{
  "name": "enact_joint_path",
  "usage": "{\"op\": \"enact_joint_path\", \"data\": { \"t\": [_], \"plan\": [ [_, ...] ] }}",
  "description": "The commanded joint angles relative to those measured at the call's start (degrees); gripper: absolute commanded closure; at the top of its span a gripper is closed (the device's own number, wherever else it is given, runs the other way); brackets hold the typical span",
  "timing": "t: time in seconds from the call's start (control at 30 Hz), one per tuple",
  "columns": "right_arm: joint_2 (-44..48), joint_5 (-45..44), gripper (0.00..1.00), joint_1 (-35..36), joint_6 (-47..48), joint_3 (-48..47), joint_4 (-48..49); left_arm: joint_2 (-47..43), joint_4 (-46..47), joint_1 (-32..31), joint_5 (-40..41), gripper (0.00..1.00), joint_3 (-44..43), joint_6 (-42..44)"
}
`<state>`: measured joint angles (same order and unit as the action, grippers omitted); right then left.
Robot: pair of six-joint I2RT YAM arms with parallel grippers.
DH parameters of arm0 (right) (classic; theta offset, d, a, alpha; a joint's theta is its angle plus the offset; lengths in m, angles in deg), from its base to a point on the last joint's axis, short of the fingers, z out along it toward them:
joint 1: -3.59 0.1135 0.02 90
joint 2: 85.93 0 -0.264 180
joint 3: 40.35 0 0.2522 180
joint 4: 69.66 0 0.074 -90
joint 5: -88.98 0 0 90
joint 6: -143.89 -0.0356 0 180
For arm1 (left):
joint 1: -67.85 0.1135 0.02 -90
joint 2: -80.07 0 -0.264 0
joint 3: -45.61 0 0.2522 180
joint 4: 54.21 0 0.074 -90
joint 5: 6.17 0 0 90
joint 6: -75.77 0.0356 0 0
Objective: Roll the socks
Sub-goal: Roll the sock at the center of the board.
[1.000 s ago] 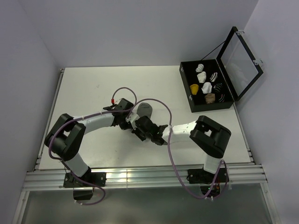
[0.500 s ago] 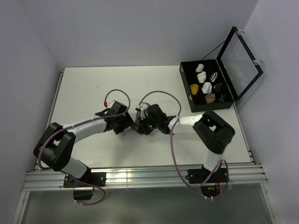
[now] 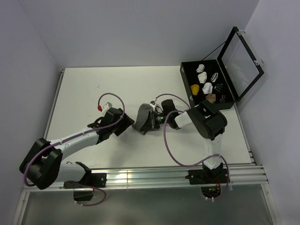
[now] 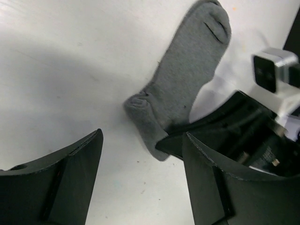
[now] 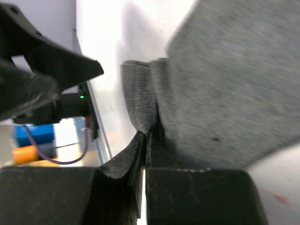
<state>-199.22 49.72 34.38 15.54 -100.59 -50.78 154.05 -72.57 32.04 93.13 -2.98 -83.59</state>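
Observation:
A plain grey sock (image 3: 142, 116) lies mid-table, its toe pointing away in the left wrist view (image 4: 190, 70). My right gripper (image 3: 151, 123) is shut, pinching a folded edge of the sock (image 5: 225, 79) between its fingertips (image 5: 147, 134). My left gripper (image 3: 125, 123) stands open just left of the sock, its fingers (image 4: 70, 178) apart over bare table, with nothing between them (image 4: 143, 161). A mustard-yellow sock bundle (image 3: 195, 88) sits in the black case.
A black case (image 3: 211, 107) with its lid (image 3: 241, 58) raised stands at the back right, holding white, striped and tan bundles. A metal rail (image 3: 140, 176) runs along the table's near edge. White walls close in on the left and at the back.
The left gripper has opened, let go and risen a little. The right gripper has shut on the grey sock and turned at the wrist, still holding it.

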Motion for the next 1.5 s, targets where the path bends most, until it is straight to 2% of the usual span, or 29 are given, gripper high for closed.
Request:
{"op": "enact_joint_path", "data": {
  "t": [0.0,0.17,0.63,1.0,1.1,1.27,1.33,1.47],
  "plan": [
    [-1.7,4.4,1.0,-1.5,-7.3,0.2,5.6,1.9,4.1,-2.1,0.8,0.28,0.2,-1.8],
    [-2.4,1.8,1.0,-2.1,-4.7,0.1,0.1,5.6,6.5,-3.4,0.3,0.29,0.3,-2.9],
    [-3.3,1.3,1.0,-3.2,-2.7,-2.1,-5.6,11.5,8.3,-3.5,2.3,0.36,-0.7,-3.6],
    [-2.5,-0.8,0.96,-3.2,2.6,-5.7,-14.5,15.1,8.7,-3.4,2.6,0.58,-0.3,-4.3],
    [0.1,-3.4,0.93,-2.9,6.1,-7.0,-19.5,15.8,8.5,-3.5,2.5,0.66,-0.1,-4.5],
    [7.8,-10.6,0.71,-0.7,13.4,-8.2,-28.3,16.6,6.7,-3.4,2.0,0.81,-1.6,-3.0],
    [12.5,-16.0,0.63,0.9,15.9,-8.1,-30.8,16.5,4.9,-3.4,2.4,0.85,-3.0,-1.7],
    [19.2,-27.4,0.57,5.2,25.3,-7.0,-33.3,16.4,1.0,-3.4,2.7,0.89,-5.3,0.9]
  ]
}}
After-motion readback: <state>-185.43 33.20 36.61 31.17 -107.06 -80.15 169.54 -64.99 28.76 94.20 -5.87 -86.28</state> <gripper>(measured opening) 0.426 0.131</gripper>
